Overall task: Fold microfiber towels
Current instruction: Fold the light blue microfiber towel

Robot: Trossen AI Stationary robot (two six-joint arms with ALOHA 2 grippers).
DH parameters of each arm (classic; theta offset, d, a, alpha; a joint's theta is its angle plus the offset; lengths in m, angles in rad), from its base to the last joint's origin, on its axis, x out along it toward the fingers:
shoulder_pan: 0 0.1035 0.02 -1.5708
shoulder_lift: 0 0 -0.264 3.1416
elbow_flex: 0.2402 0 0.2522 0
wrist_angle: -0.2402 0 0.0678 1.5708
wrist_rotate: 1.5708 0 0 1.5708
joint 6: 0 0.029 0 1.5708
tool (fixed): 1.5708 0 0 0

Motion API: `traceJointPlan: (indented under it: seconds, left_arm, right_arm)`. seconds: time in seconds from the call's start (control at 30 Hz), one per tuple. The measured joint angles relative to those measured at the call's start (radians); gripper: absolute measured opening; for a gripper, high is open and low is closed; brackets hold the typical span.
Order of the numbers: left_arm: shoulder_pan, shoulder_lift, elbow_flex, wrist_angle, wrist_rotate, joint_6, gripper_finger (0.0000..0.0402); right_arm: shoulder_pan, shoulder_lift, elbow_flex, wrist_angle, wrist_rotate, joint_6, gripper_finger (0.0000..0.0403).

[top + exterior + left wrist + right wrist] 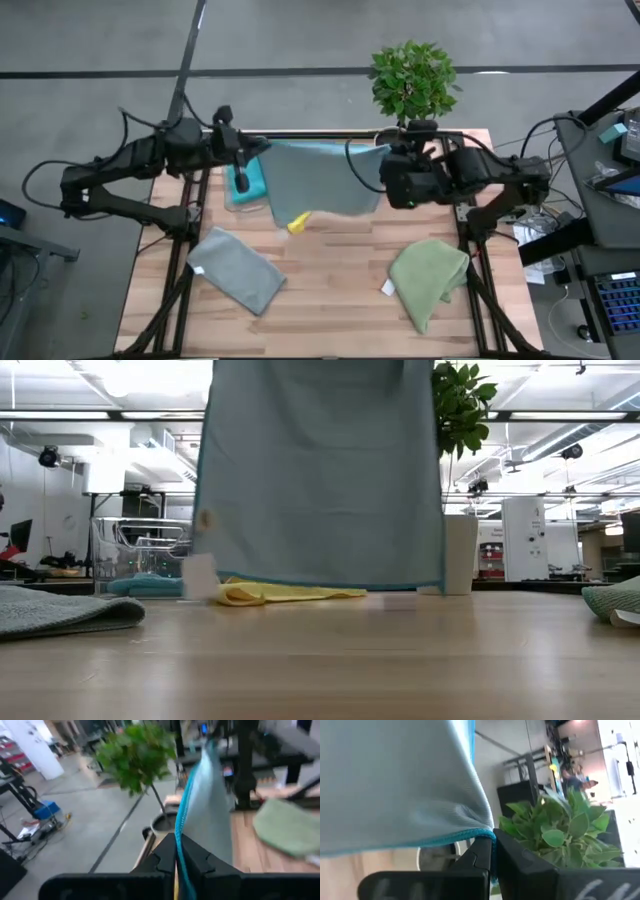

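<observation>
Left gripper (pixel 243 150) and right gripper (pixel 392 160) each clench a corner of the light blue towel (pixel 320 178), hanging unfolded. Grey towel (pixel 237 268) looks folded; green towel (pixel 428 276) and yellow towel (pixel 297 222) remain.

The left gripper (pixel 176 854) is pinching the bright-edged light blue microfiber towel (pixel 212 805), which is hanging ahead; a crumpled olive green cloth (pixel 287 826) is lying beyond it.
</observation>
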Motion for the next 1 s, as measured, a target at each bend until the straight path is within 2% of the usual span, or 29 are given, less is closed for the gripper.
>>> traceJointPlan:
  seconds: [0.1,0.27,0.47,0.6,0.77,0.9,1.0]
  left_arm:
    - [-0.017,-0.007,-0.001,-0.005,0.039,-0.051,0.0000]
    - [-0.112,-0.001,-0.068,-0.020,0.097,-0.133,0.0000]
    - [-0.317,0.025,-0.166,0.019,0.097,-0.257,0.0000]
    - [-0.488,0.074,-0.233,0.160,0.097,-0.329,0.0000]
    - [-0.663,0.211,-0.306,0.346,0.080,-0.443,0.0000]
    - [-0.738,0.365,-0.312,0.456,0.081,-0.591,0.0000]
    - [-0.772,0.478,-0.291,0.519,0.122,-0.694,0.0000]
  right_arm:
    - [-0.003,-0.010,-0.020,0.000,-0.048,0.025,0.0009]
    - [0.048,-0.040,-0.055,-0.001,-0.236,0.139,0.0009]
    - [0.165,-0.090,-0.149,0.000,-0.403,0.321,0.0009]
    - [0.269,-0.120,-0.249,0.027,-0.513,0.482,0.0009]
    - [0.421,-0.121,-0.398,0.135,-0.619,0.678,0.0009]
    - [0.526,-0.105,-0.528,0.302,-0.692,0.772,0.0009]
    - [0.579,-0.099,-0.616,0.460,-0.751,0.815,0.0009]
